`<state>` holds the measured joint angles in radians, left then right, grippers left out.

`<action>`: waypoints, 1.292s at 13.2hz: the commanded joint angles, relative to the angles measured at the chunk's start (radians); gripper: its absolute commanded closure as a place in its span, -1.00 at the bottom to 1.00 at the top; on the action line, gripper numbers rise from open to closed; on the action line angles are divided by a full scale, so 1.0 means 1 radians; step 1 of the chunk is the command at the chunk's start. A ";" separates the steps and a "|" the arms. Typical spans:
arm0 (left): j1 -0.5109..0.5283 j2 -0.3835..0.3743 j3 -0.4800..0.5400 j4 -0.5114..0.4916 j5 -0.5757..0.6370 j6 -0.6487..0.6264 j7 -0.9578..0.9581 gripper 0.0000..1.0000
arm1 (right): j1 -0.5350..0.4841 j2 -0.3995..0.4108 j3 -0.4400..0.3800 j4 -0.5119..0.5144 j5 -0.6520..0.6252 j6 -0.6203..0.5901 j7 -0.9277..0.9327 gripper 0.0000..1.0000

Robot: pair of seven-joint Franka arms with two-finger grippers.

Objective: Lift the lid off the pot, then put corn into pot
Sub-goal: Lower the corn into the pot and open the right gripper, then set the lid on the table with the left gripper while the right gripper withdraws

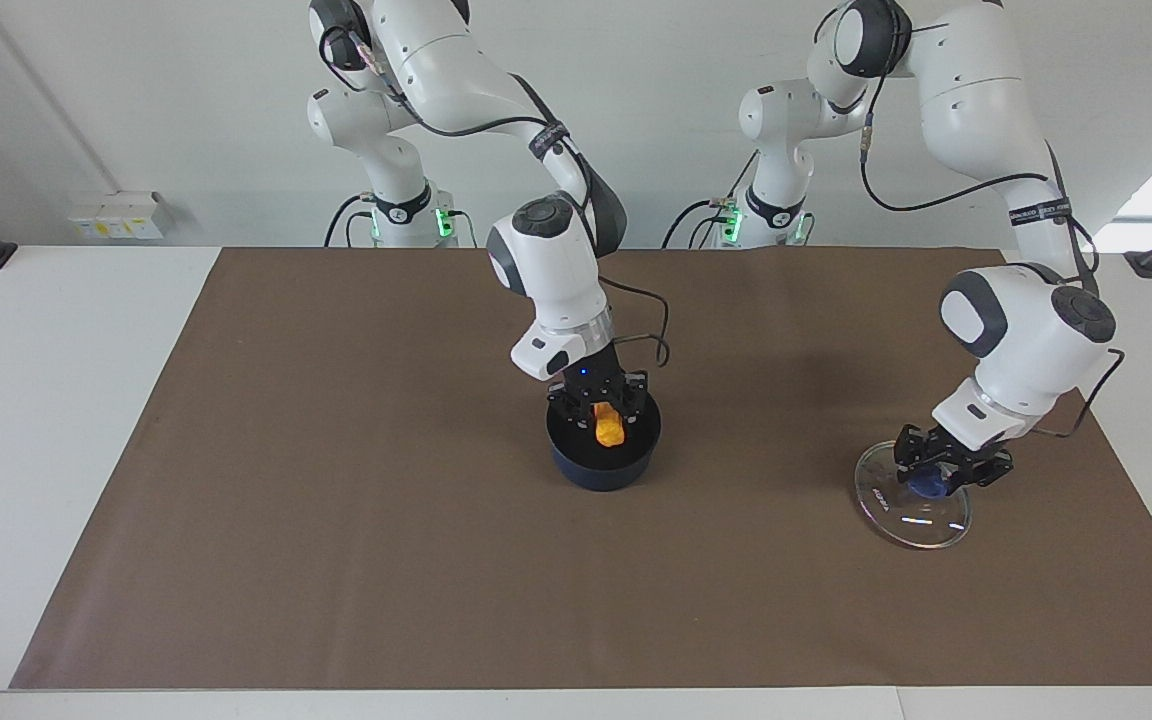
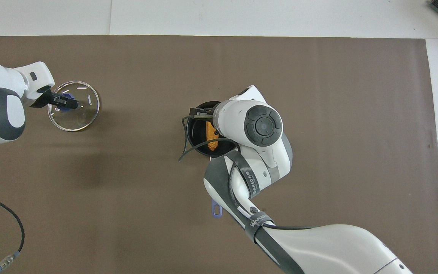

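So the setup's a white table with a big brown paper mat, plain white wall. One dark navy saucepan mid-mat, one yellow-orange corn cob in it, right gripper open above the cob. One clear glass lid lies toward the left arm's end, left gripper open around its blue knob.
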<state>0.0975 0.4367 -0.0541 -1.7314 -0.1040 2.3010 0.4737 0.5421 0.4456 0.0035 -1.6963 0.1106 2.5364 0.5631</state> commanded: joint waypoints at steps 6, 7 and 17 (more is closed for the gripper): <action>-0.028 -0.021 0.007 0.041 -0.008 -0.028 -0.108 -1.00 | -0.120 -0.114 -0.002 0.006 0.009 -0.028 -0.057 -1.00; -0.030 -0.041 0.007 0.042 0.003 -0.031 -0.145 -1.00 | -0.138 -0.140 -0.004 0.007 0.009 -0.080 -0.074 -1.00; -0.120 -0.395 0.000 0.240 0.125 -0.621 -0.368 -1.00 | -0.369 -0.432 -0.013 0.009 -0.057 -0.608 -0.287 -1.00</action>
<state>-0.0104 0.0714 -0.0646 -1.5372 -0.0011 1.7864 0.1281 0.2029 0.0692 -0.0160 -1.6699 0.0777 1.9825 0.3003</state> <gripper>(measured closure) 0.000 0.000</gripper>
